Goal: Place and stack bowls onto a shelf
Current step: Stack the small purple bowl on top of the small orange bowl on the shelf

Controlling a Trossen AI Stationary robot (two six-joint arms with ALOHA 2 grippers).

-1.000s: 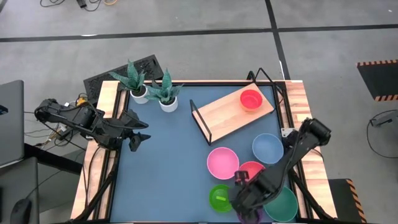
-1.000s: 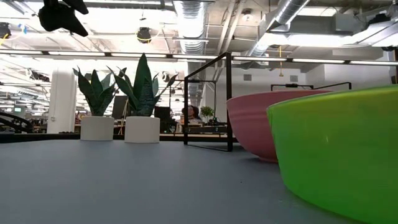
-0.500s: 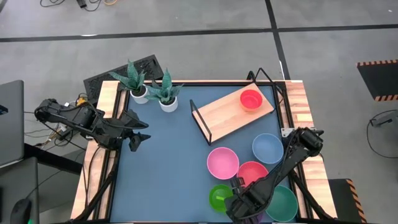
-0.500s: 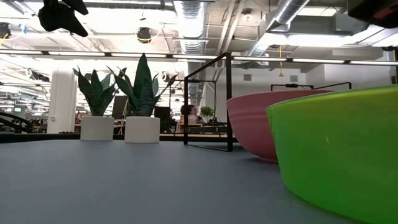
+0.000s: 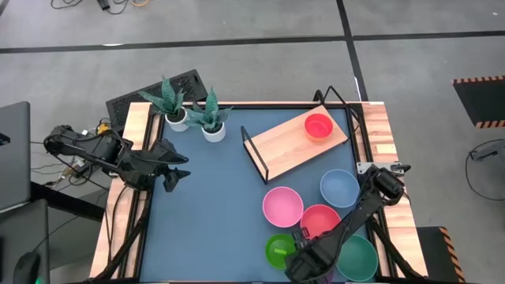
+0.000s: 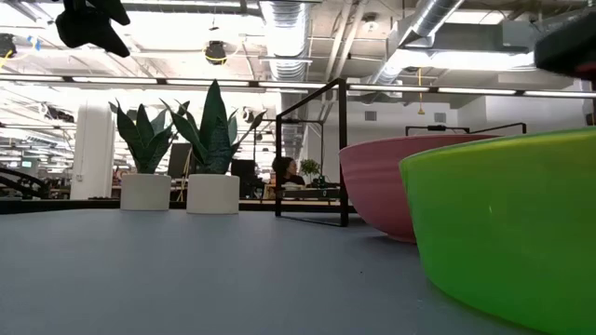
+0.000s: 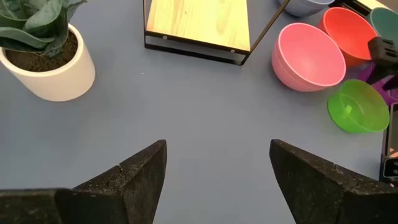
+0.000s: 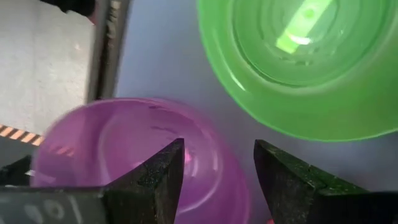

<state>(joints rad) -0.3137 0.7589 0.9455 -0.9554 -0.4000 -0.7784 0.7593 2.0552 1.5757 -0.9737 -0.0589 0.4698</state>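
The small round purple plastic bowl sits at the near edge of the blue surface, right under the right gripper, whose jaws are spread and straddle its rim without yet pinching it. Touching or just beside it lies the small lime-green plastic bowl, and close around stand the larger pink bowl, the coral-red bowl, the dark green bowl and the blue bowl. The likely trouble is crowding: if the jaws close off-centre or descend crooked, one finger could shove the lime-green bowl or tip the purple one, and with the surface's edge so near, a nudged bowl might slide off. The thin plastic rim could also slip from a shallow pinch during the lift. The light-wood shelf board on its black wire frame lies well apart toward the far side, carrying the small red bowl at one end, so the remaining board is open; the path there passes over the pink and blue bowls and needs height to clear the frame. The left gripper waits with jaws released over the open left side, near two white pots of spiky green plants.
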